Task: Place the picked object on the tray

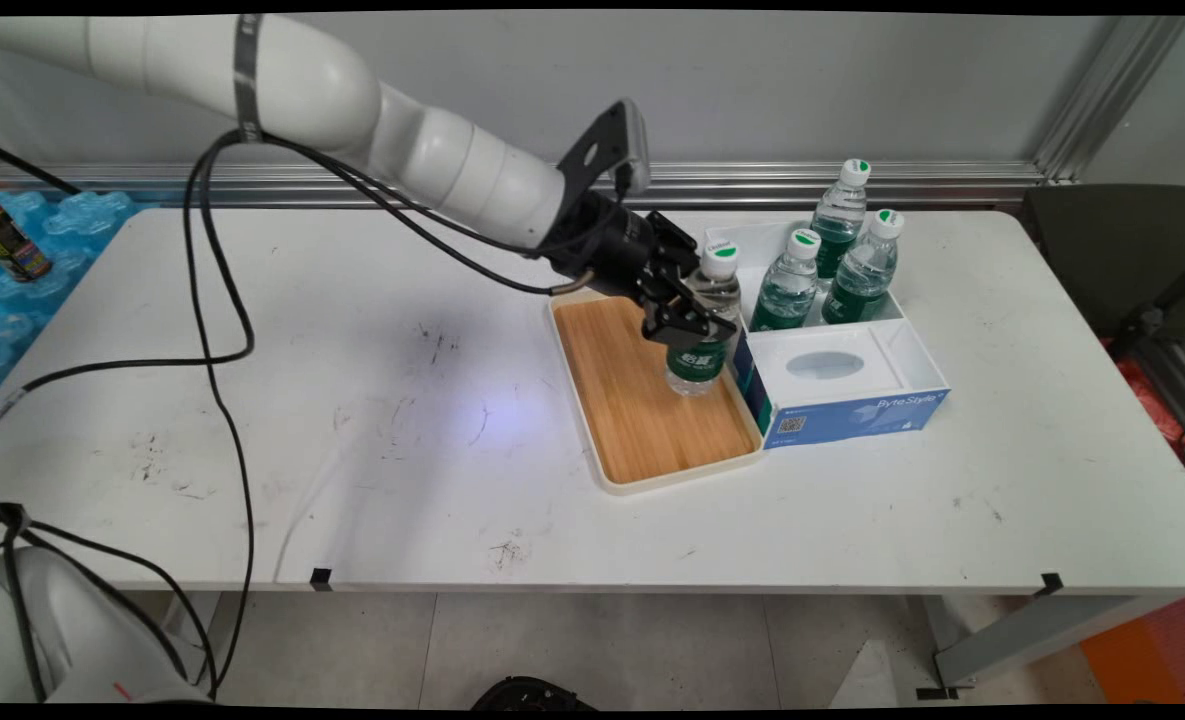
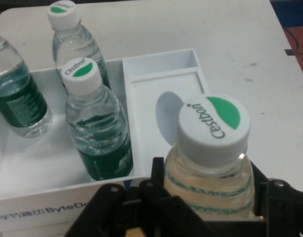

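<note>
My gripper [image 1: 694, 322] is shut on a clear water bottle [image 1: 704, 330] with a green label and a white cap [image 2: 214, 123], gripping it around the body below the neck. The bottle is held upright over the right part of a wooden tray [image 1: 642, 420]; its base is still a few centimetres above the tray floor. In the hand view the gripper [image 2: 209, 200] rises from the bottom edge with the bottle between its jaws. Three more bottles of the same kind [image 1: 785, 295] [image 1: 837, 225] [image 1: 864, 270] stand in a white open box [image 1: 752, 250] just right of the tray.
A blue and white tissue box [image 1: 832, 385] lies against the tray's right side, in front of the bottle box. Black cables [image 1: 222, 330] hang over the table's left half. A can [image 1: 12, 240] stands on blue packs at far left. A dark chair [image 1: 1112, 250] is at right.
</note>
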You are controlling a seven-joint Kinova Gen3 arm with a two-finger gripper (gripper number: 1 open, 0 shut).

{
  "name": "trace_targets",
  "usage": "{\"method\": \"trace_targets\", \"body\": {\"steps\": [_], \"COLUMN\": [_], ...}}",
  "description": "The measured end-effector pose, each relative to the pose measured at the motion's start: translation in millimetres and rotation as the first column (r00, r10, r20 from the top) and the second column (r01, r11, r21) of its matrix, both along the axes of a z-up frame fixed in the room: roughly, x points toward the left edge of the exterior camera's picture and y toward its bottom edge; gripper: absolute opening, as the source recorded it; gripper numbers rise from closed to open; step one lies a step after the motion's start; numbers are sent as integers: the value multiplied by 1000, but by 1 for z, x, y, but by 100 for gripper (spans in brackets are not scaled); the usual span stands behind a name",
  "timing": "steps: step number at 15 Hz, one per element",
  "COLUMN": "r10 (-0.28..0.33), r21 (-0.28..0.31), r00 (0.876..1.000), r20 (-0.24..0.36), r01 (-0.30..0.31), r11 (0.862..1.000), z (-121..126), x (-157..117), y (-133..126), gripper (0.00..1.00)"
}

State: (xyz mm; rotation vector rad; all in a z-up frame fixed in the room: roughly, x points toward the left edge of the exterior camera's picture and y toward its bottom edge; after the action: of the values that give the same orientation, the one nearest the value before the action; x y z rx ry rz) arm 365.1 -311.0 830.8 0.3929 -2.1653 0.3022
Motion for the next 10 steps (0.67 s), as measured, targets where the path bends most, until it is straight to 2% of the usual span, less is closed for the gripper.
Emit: {"method": "trace_targets", "body": {"steps": [10], "r10": [-15], "r21": [-22], "r00": [1000], "r20": [12], "r01": [15], "r11": [1000], "z": [-36], "x": [-15], "y": [-10], "gripper": [0]}}
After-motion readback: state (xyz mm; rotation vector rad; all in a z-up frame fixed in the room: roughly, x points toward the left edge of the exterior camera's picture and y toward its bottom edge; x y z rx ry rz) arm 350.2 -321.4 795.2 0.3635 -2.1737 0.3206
